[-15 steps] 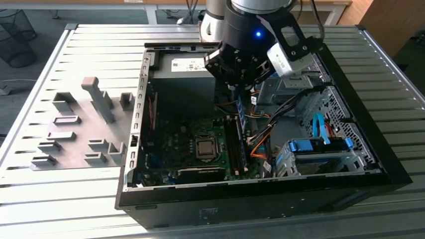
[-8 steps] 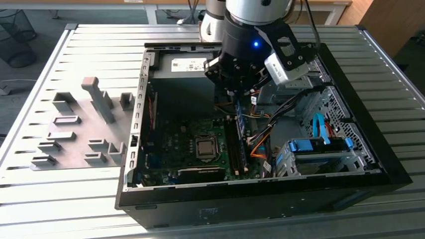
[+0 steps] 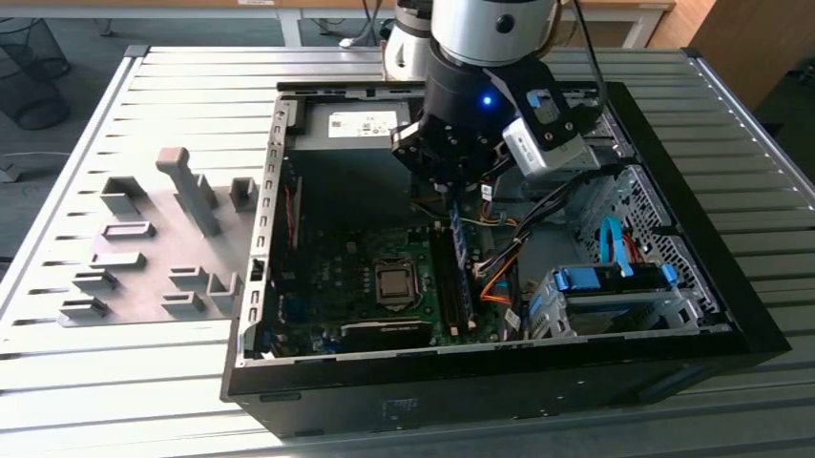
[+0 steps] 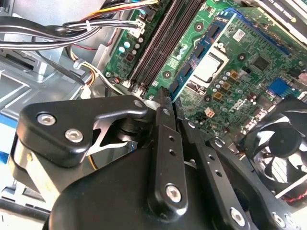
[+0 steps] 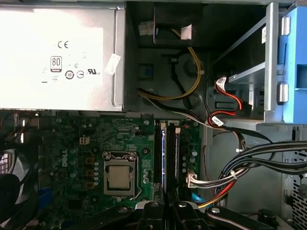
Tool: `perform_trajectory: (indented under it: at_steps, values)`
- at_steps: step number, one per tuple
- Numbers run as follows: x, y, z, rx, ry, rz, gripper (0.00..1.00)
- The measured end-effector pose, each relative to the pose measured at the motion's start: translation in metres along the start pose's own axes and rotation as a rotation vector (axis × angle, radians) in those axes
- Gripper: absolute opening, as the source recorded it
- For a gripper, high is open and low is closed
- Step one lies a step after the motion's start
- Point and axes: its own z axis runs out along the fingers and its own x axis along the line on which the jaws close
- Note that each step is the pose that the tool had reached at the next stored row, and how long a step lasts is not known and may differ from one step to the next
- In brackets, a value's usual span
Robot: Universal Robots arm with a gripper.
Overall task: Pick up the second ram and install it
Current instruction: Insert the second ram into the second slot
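the second ram (image 3: 456,229) is held edge-down by the closed gripper (image 3: 453,187) directly above the motherboard's memory slots (image 3: 451,286), its long axis lined up along them.

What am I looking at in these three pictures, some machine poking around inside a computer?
Yes. The exterior view looks down on a robot arm reaching into an open computer case that lies on a slatted metal table. A grey holder with slots sits at the exterior view's left. The other two pictures come from cameras riding near the arm's wrist, so they look into the case. They show the green motherboard, its processor, the silver power supply and bundled cables. The arm's pincer is shut on the second ram, a narrow blue memory stick, held on edge right at the long black memory slots.
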Motion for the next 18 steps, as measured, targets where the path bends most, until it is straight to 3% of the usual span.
perform_trajectory:
  at_steps: [11,18]
  values:
    - [0.0,0.0,0.0091,0.0,0.0,0.0,0.14]
    - [0.0,0.0,0.0096,0.0,0.0,0.0,0.14]
